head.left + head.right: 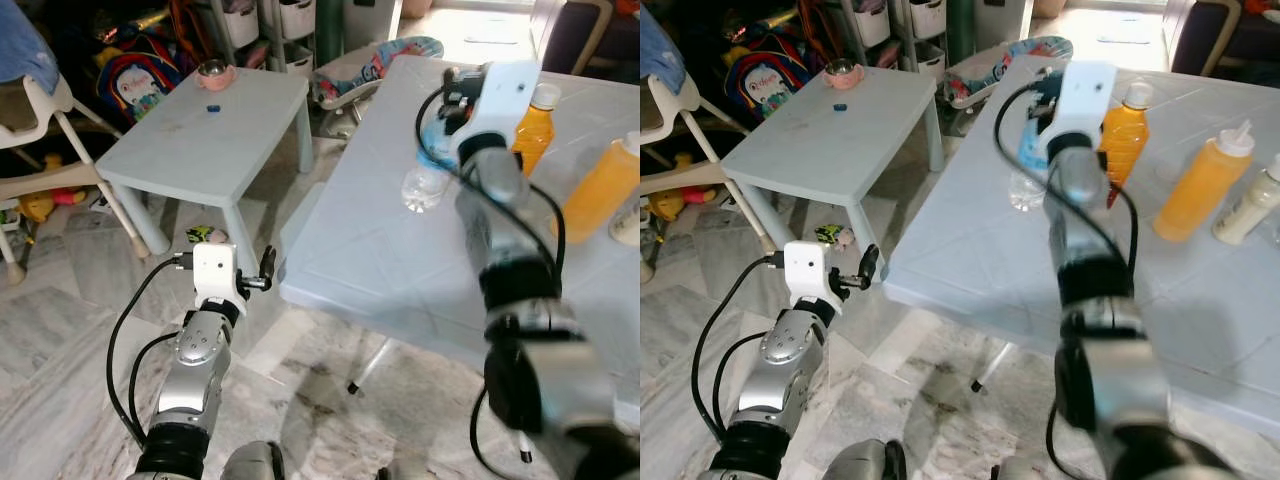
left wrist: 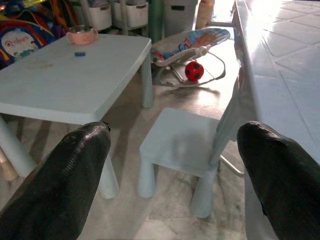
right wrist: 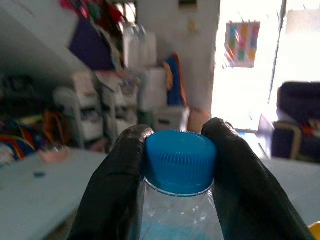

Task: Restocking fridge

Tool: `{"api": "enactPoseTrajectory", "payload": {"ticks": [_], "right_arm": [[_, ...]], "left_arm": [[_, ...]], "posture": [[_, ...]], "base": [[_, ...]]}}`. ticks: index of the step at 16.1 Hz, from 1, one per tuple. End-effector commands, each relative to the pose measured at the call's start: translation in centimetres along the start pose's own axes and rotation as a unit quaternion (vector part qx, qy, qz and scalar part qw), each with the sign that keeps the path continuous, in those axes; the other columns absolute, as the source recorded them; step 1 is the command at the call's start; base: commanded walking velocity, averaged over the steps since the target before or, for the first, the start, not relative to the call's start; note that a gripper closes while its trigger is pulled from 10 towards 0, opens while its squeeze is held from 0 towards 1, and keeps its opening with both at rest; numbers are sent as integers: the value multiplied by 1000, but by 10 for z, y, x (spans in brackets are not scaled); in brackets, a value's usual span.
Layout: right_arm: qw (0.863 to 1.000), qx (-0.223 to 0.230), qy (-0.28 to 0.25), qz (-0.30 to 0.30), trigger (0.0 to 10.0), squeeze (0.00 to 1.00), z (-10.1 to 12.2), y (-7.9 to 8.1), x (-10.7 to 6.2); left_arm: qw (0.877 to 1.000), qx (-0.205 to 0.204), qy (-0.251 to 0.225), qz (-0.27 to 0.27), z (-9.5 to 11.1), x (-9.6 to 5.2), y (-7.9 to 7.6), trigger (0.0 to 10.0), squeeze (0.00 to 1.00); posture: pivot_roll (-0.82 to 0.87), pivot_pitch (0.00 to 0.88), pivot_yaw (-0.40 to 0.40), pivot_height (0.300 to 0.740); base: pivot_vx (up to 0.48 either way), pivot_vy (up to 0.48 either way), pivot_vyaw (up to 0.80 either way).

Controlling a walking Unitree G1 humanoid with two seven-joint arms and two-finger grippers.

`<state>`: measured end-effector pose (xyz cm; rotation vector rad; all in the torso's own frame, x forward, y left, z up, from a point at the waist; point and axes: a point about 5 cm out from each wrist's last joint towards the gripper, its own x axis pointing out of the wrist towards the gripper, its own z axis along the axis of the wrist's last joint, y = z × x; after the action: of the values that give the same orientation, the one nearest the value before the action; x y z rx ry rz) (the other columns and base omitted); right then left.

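The right hand (image 3: 178, 165) is gripping the water bottle (image 1: 425, 178) by its blue cap (image 3: 180, 161), upper centre of the frame on the counter (image 1: 400, 270). The left hand (image 2: 175, 185) is hanging spread open, lower left.

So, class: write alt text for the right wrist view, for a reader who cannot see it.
Two black fingers pinch the blue cap of a clear water bottle, seen close up. Behind it, blurred, are a cluttered room and a bright window.
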<state>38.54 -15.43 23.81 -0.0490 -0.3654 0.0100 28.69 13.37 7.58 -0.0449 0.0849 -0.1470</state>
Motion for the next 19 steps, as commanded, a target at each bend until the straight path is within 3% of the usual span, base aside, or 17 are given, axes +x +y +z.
{"api": "enactPoseTrajectory", "payload": {"ticks": [1,2,3,4,6,11,19], "right_arm": [[998,5,-56,27,0,0,21,12,-2],[997,16,-68,40,0,0,24,19,-10],[996,23,-74,47,4078,0,25,24,-17],[994,24,-81,63,9569,0,25,31,-23],[991,22,-93,99,10000,0,28,41,-36],[988,6,-84,130,10000,0,25,43,-55],[987,2,-64,148,10000,0,21,40,-63]], "left_arm": [[1000,8,6,6,-1,0,5,10000,0],[1000,9,8,6,-2,-1,5,10000,0],[1000,9,10,5,-2,-1,5,10000,0],[1000,9,12,4,-3,-1,3,10000,0],[1000,9,13,-3,-4,-1,-1,10000,0],[1000,8,16,-2,-6,-1,-2,10000,0],[1000,8,15,1,-8,-1,-2,10000,0]], "posture": [[-27,51,59,740],[-29,51,60,740],[-30,51,61,740],[-35,52,66,740],[-35,46,61,740],[-42,38,55,740],[-41,32,35,740]], "base": [[0,0,0],[0,0,0],[0,0,0],[-337,0,0],[-347,0,0],[-352,0,0],[-343,0,0]]}}
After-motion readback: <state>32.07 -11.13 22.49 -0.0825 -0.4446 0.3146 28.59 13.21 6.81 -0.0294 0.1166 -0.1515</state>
